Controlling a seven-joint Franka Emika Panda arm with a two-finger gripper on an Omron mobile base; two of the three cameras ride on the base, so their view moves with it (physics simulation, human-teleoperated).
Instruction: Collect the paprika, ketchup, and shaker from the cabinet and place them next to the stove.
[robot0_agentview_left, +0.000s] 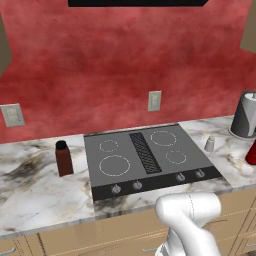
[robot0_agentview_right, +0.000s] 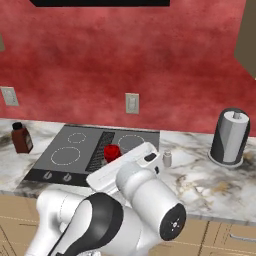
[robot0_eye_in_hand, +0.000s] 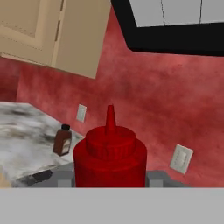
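Note:
The slim red ketchup (robot0_eye_in_hand: 109, 159) with its pointed nozzle stands upright right in front of the hand camera. My gripper (robot0_agentview_right: 120, 157) is shut on it over the counter just right of the stove (robot0_agentview_left: 150, 157); its finger tips show on either side of the bottle. The ketchup (robot0_agentview_right: 112, 151) shows as a red top beside the hand, and also as a red patch at the right edge (robot0_agentview_left: 251, 153). The paprika (robot0_agentview_left: 63, 159) (robot0_agentview_right: 22, 138) stands on the counter left of the stove. The pale shaker (robot0_agentview_left: 210, 144) (robot0_agentview_right: 167, 159) stands on its right side. The tan cabinet (robot0_eye_in_hand: 52, 35) hangs up on the wall.
A large paper towel roll (robot0_agentview_right: 230, 137) stands at the back right of the marble counter (robot0_agentview_left: 35, 190). White outlets (robot0_agentview_left: 154, 100) sit on the red wall. A black hood (robot0_eye_in_hand: 175, 39) hangs above the stove. Drawer fronts run below the counter edge.

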